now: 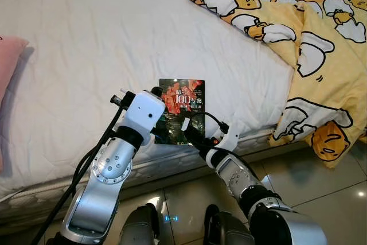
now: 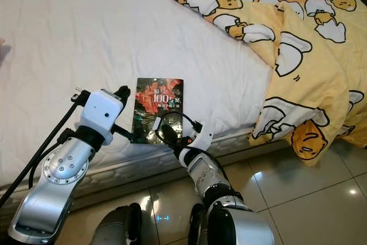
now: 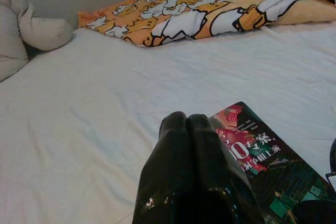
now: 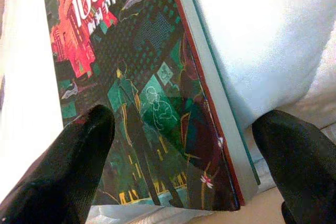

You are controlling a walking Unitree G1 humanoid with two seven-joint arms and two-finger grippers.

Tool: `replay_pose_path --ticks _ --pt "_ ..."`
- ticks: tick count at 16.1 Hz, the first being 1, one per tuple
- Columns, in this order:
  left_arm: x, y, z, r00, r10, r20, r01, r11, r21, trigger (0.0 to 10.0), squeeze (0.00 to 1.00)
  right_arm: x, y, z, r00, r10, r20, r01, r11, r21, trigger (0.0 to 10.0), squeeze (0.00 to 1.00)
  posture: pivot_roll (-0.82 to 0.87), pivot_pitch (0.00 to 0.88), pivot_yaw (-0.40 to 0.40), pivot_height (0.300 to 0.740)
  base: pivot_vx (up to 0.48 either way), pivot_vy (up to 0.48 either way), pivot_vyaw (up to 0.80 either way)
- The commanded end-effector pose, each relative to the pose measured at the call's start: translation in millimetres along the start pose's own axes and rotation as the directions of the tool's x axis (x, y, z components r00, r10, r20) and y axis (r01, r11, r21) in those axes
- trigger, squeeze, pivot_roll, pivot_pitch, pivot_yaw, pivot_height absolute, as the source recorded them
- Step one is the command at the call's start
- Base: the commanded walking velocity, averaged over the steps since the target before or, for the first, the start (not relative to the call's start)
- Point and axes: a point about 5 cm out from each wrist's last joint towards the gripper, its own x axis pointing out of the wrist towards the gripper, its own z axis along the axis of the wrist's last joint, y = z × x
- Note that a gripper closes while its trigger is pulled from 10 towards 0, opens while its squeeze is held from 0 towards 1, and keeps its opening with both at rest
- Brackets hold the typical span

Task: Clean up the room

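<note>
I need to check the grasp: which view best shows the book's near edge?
Right wrist view: the book lies between the right gripper's open fingers. Both eye views show most of its cover; left wrist view shows a corner.

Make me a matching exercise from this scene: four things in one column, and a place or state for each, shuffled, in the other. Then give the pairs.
Things:
1. book
2. left gripper
3. right gripper
4. quilt

Places or states:
A. fingers pressed together, beside the book
B. yellow cartoon print, draped over the bed's corner to the floor
C. flat on the white sheet at the near edge of the bed
D. fingers spread, one on each side of the book's near end

Pairs: 1-C, 2-A, 3-D, 4-B
</note>
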Motion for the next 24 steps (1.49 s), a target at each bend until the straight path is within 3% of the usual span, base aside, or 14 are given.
replay_pose_path --ticks 1,2,4,9,12,13,14,15,18,21,24 --pt "-2.3 -2.0 5 1.000 -0.004 0.024 0.003 1.000 0.013 10.0 0.00 25.7 89.8 -41 0.972 0.224 -0.071 -0.217 0.971 0.102 10.0 0.00 0.29 0.247 -0.062 0.740 0.000 0.000 0.00" --pt "-2.1 -2.9 5 1.000 -0.010 0.028 0.010 1.000 0.024 10.0 0.00 25.8 90.2 -45 0.972 0.213 -0.095 -0.196 0.967 0.164 10.0 0.00 0.29 0.250 -0.062 0.740 0.000 0.000 0.00" --pt "-2.4 -2.2 5 0.999 -0.013 0.032 0.011 0.999 0.039 10.0 0.00 25.5 93.5 -52 0.969 0.213 -0.124 -0.188 0.964 0.190 10.0 0.00 0.30 0.254 -0.060 0.740 0.000 0.000 0.00" --pt "-1.9 -1.4 4 0.999 -0.015 0.030 0.013 0.999 0.042 10.0 0.00 23.5 90.8 -59 0.969 0.189 -0.156 -0.178 0.980 0.086 10.0 0.00 0.29 0.255 -0.058 0.740 0.000 0.000 0.00" --pt "0.4 -4.0 4 0.999 -0.028 0.036 0.026 0.999 0.045 10.0 0.00 22.3 91.7 -65 0.963 0.193 -0.191 -0.165 0.975 0.151 10.0 0.00 0.29 0.254 -0.052 0.740 0.000 0.000 0.00" --pt "0.6 -4.8 5 0.999 -0.031 0.039 0.029 0.998 0.047 10.0 0.00 22.0 93.3 -68 0.959 0.193 -0.210 -0.165 0.976 0.143 3.3 0.00 0.29 0.253 -0.053 0.740 0.000 0.000 0.00" --pt "0.7 -5.3 4 0.999 -0.034 0.040 0.032 0.998 0.051 10.0 0.00 22.0 95.0 -70 0.955 0.200 -0.219 -0.173 0.975 0.138 0.0 0.00 0.29 0.251 -0.054 0.740 0.000 0.000 0.00" --pt "0.1 -6.5 4 0.998 -0.044 0.038 0.042 0.997 0.061 10.0 0.00 22.1 96.2 -70 0.954 0.204 -0.220 -0.175 0.974 0.144 0.0 0.00 0.29 0.249 -0.056 0.740 0.000 0.000 0.00" --pt "-4.7 -22.1 -19 0.980 -0.164 -0.115 0.175 0.980 0.099 10.0 0.00 22.0 98.2 -72 0.947 0.213 -0.240 -0.175 0.970 0.169 0.0 0.00 0.29 0.245 -0.058 0.740 0.000 0.000 0.00" --pt "-12.2 -32.3 -37 0.937 -0.264 -0.230 0.295 0.949 0.112 10.0 0.00 22.1 95.3 -69 0.950 0.205 -0.236 -0.176 0.974 0.142 0.0 0.00 0.28 0.244 -0.055 0.740 0.000 0.000 0.00" --pt "-15.3 -35.9 -41 0.914 -0.308 -0.263 0.346 0.931 0.114 10.0 0.00 23.6 94.5 -62 0.956 0.201 -0.214 -0.182 0.978 0.103 0.0 0.00 0.28 0.243 -0.055 0.740 0.000 0.000 0.00"
